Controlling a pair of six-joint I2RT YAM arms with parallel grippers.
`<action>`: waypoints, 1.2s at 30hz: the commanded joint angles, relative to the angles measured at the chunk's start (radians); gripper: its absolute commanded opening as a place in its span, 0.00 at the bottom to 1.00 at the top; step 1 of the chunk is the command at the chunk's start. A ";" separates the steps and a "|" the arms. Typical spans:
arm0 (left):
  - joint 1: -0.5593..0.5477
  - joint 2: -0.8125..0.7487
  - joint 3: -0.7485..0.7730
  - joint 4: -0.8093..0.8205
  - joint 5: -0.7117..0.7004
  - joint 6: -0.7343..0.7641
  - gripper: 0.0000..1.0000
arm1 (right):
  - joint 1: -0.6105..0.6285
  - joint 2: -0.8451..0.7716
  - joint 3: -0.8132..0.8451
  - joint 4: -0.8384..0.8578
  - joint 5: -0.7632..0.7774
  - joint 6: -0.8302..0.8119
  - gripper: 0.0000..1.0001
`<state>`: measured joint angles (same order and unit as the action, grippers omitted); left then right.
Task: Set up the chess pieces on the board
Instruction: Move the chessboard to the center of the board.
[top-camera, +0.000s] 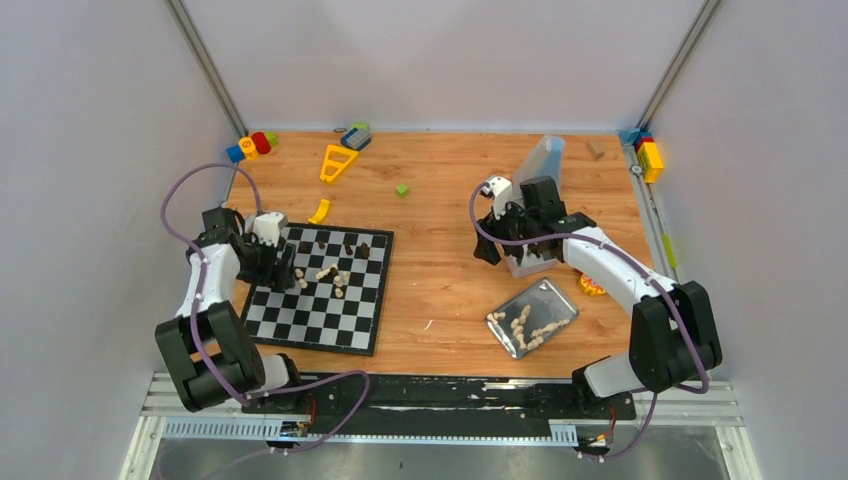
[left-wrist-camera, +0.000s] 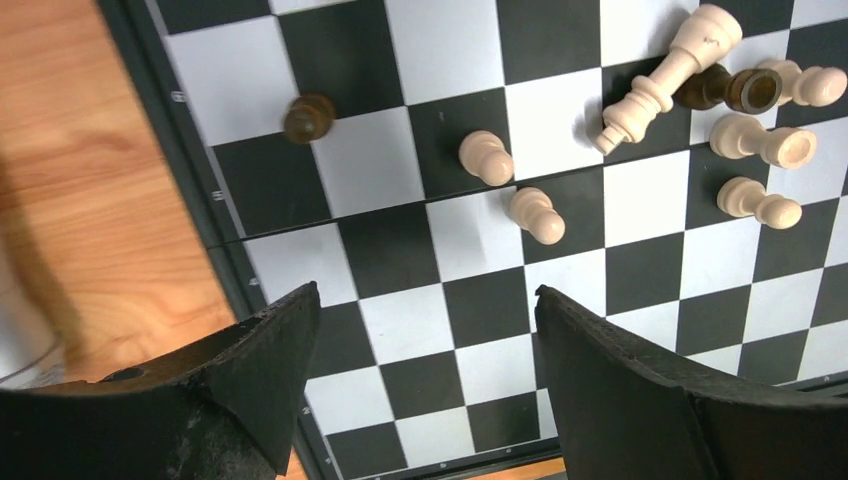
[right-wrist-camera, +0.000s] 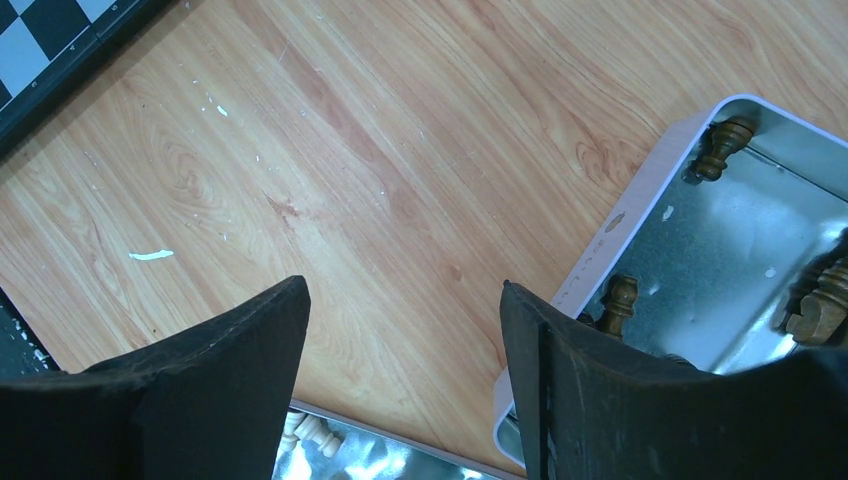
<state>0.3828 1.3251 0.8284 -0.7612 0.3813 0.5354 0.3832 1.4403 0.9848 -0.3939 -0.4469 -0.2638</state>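
Log: the board (top-camera: 318, 325) lies at 9 o'clock on the table (top-camera: 440, 200), in front of your left arm. A heap of cream pieces (left-wrist-camera: 660, 75) lies toppled at 1 o'clock in the left wrist view. Two cream pawns (left-wrist-camera: 487, 157) and a dark pawn (left-wrist-camera: 307, 117) sit apart from it (probably tipped out for sorting, not placed).

Your left gripper (left-wrist-camera: 428, 295) hovers over the board, jaws wide, holding nothing. Your right gripper (right-wrist-camera: 402, 290) hangs over bare wood, jaws a little narrower and empty. The plastic box (right-wrist-camera: 590, 270) of dark pieces (right-wrist-camera: 722, 145) is at its 3 o'clock, so I judge a dark piece is next.
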 joint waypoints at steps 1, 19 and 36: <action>-0.001 -0.103 0.057 -0.014 -0.040 -0.014 0.87 | 0.005 -0.004 -0.006 0.026 -0.022 -0.017 0.71; 0.111 0.109 0.166 0.130 -0.129 -0.096 0.69 | 0.005 0.003 -0.010 0.025 -0.019 -0.023 0.71; 0.076 0.244 0.116 0.088 -0.023 0.000 0.45 | 0.006 0.021 -0.011 0.025 -0.015 -0.029 0.71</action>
<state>0.4904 1.5936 0.9684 -0.6605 0.3031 0.4915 0.3832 1.4555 0.9783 -0.3939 -0.4541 -0.2752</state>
